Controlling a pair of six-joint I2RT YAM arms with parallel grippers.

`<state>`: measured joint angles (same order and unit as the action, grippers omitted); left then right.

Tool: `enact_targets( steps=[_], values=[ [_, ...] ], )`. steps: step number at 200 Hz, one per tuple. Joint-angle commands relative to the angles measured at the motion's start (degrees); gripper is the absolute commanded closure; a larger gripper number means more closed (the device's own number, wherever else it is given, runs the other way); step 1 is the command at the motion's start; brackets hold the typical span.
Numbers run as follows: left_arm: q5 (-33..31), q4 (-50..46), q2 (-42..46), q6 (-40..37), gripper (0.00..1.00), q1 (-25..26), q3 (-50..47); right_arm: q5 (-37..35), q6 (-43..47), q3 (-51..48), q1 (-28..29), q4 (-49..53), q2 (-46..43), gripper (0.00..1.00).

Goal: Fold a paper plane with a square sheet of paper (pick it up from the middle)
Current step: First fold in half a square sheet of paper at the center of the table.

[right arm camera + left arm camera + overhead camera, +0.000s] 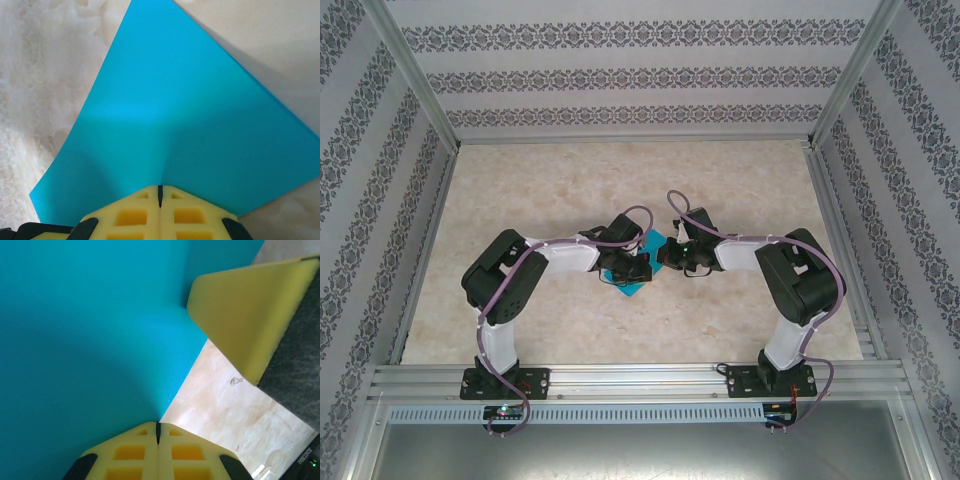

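Note:
The square sheet of paper [647,240] is teal-blue and sits between my two grippers at the table's middle. My left gripper [158,424] is shut, its yellow tips pinching the sheet [90,330] at its edge, and the paper bows upward from there. The sheet [190,115] rises off the table from my right gripper [160,189], which is shut on it, with a soft bend running into the tips. The two grippers, left [638,268] and right [666,256], face each other closely. A yellow finger of the right gripper [245,315] touches the sheet. No paper plane is in view.
The beige marbled tabletop [620,180] is ringed by patterned walls [620,75] and an aluminium frame [650,378] at the near edge. Both arms bend inward from their bases.

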<state>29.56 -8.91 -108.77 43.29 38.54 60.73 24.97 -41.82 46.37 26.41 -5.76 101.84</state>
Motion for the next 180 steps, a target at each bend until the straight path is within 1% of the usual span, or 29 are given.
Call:
enact_targets(
  steps=[1, 39, 69, 150, 180],
  values=[
    [0.9, -2.1, 0.9, -1.7, 0.95, -0.3, -3.5, -2.3, 1.2, 0.4, -0.1, 4.3, 1.2, 1.0],
    [2.0, -3.7, 2.9, -3.0, 0.96, -0.6, -4.9, -2.6, 1.3, 1.8, -0.1, 5.8, 0.9, 1.0],
    [2.2, -4.3, 4.6, -3.3, 0.96, -0.7, -6.7, -3.8, 1.4, 2.7, -0.2, 7.6, 2.7, 1.0],
    [2.6, -2.8, 8.2, -3.2, 0.96, -1.7, -14.9, -5.0, 2.7, 4.2, -0.4, 10.0, 5.1, 1.0],
    [4.0, -2.0, 10.0, -3.1, 0.97, -2.3, -17.2, -4.6, 3.4, 4.4, -0.6, 10.3, 5.2, 1.0]
  ],
)
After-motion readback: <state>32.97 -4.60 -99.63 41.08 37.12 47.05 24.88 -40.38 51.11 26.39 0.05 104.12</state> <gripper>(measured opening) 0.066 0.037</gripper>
